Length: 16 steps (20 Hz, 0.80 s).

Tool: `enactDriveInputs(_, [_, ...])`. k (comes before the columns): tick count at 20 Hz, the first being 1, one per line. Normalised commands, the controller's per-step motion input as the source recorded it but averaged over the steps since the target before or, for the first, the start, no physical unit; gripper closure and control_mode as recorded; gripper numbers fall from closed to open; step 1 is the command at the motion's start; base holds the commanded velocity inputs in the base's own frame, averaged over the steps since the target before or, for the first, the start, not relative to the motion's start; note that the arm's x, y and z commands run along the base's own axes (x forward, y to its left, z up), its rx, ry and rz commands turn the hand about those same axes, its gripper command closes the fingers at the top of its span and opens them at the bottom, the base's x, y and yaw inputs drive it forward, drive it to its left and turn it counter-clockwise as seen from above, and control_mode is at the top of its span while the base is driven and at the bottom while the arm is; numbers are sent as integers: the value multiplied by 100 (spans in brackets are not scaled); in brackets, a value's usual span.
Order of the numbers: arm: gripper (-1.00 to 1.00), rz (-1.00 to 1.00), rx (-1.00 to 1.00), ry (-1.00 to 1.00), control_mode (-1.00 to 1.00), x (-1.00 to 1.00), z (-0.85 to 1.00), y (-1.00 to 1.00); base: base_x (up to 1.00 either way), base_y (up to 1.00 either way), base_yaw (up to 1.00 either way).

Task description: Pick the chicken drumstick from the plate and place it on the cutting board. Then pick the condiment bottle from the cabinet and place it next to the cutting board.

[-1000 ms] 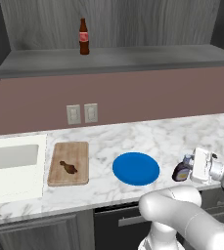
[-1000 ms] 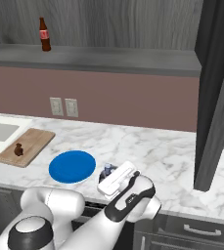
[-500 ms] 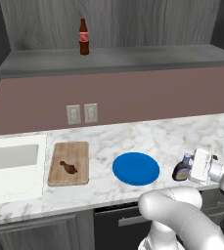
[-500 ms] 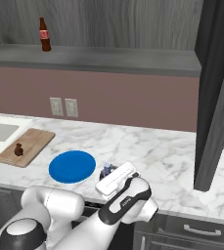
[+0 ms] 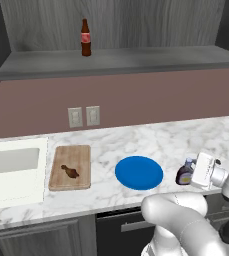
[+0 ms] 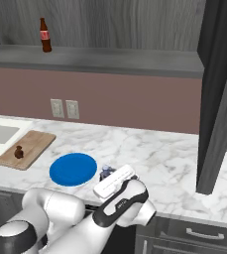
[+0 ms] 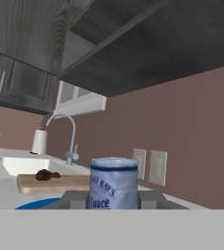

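Over the last second the gripper (image 5: 188, 174) has barely shifted, drifting slightly along the front of the tabletop (image 5: 176, 140) with the condiment bottle (image 5: 185, 173).

Left base view: the chicken drumstick (image 5: 70, 171) lies on the cutting board (image 5: 70, 166), the blue plate (image 5: 139, 172) sits bare to its right, and the bottle stands low over the tabletop right of the plate, against the white hand. A slim red-labelled bottle (image 5: 86, 38) stands on the cabinet (image 5: 121, 60) shelf.

Right base view: the bottle's pale cap (image 6: 106, 173) peeks out beside the hand, just right of the plate (image 6: 73, 168).

Hand view: the gripper is pinched on the bottle, whose labelled body shows between the fingers; board (image 7: 55, 183) and drumstick (image 7: 47, 175) lie beyond.

The bottle is likely rigid, smooth and somewhat slippery; the narrow neck is a sound place to hold it.
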Motion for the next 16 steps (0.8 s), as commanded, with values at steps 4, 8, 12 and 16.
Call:
enactDriveInputs(4, [100, 0, 0, 0, -100, 0, -5, 12, 0, 0, 0])
enactDriveInputs(8, [100, 0, 0, 0, -100, 0, -2, 7, 0, 0, 0])
enactDriveInputs(12, [-100, 0, 0, 0, -100, 0, 0, 4, 0, 0, 0])
enactDriveInputs(16, [-100, 0, 0, 0, -100, 0, 0, 0, 0, 0, 0])
